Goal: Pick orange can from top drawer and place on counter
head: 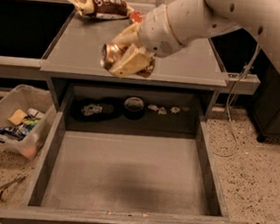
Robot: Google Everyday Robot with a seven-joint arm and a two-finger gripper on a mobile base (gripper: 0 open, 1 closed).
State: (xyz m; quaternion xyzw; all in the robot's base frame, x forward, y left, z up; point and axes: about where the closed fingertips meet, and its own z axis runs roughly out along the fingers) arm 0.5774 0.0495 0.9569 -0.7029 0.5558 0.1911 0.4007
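Observation:
My gripper is shut on the orange can, a dented shiny copper can. It holds the can in the air over the open drawer, higher than the counter's surface. The cream fingers wrap the can's side, and its open end faces left. The top drawer is pulled out below, and its flat grey bottom is bare. My white arm reaches in from the upper right.
A brown snack bag lies at the counter's back left, with a red item beside it, partly behind my arm. A clear plastic bin of odds and ends stands on the floor at left. Dark items lie in the recess behind the drawer.

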